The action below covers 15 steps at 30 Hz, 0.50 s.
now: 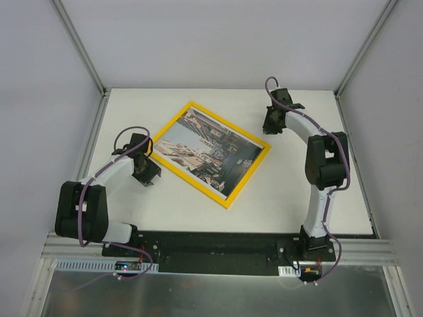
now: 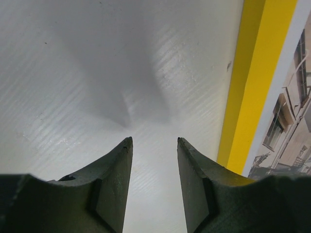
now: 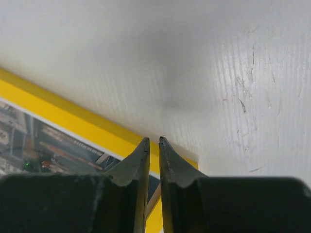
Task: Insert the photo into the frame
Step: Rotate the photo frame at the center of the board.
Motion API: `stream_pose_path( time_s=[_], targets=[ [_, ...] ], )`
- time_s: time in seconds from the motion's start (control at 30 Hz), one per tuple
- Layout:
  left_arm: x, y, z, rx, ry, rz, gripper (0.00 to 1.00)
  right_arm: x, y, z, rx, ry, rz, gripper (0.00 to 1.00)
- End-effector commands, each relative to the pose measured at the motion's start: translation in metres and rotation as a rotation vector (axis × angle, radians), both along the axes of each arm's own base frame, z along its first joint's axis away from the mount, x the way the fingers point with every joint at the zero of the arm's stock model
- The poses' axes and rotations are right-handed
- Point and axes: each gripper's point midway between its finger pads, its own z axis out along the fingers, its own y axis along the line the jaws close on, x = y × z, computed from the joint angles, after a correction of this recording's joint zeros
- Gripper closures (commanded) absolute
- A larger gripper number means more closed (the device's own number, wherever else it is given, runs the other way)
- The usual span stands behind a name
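Note:
The frame (image 1: 190,181) lies flat on the white table with its yellow front up, turned at an angle. The photo (image 1: 210,153), a city street print, fills it face up. My left gripper (image 1: 147,173) sits just left of the frame's left edge, open and empty. In the left wrist view it (image 2: 154,140) hovers over bare table, with the yellow frame (image 2: 252,82) and the photo (image 2: 291,126) to the right. My right gripper (image 1: 271,122) hangs just beyond the frame's far right corner. Its jaws (image 3: 154,139) stand only a thin slit apart, empty, above the bare table.
The white table (image 1: 284,198) is walled by grey panels with metal posts at the back corners. A black rail carrying both arm bases runs along the near edge.

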Motion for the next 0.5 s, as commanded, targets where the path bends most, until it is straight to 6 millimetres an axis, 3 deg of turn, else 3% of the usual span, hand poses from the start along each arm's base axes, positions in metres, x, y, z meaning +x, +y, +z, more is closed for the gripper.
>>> stream_pose_path(
  time_s=[0.0,0.23,0.47],
  targets=[
    [0.008,-0.013,0.005,-0.035,-0.046,0.006,0.59,0.006,-0.002,-0.007,-0.013,0.054,0.005,0.85],
    [0.014,-0.018,-0.005,-0.029,-0.018,0.006,0.59,-0.018,-0.003,-0.04,-0.032,0.186,0.021,0.87],
    [0.029,-0.019,-0.015,-0.023,0.014,0.031,0.59,-0.061,-0.003,-0.045,-0.042,0.252,0.034,0.89]
  ],
)
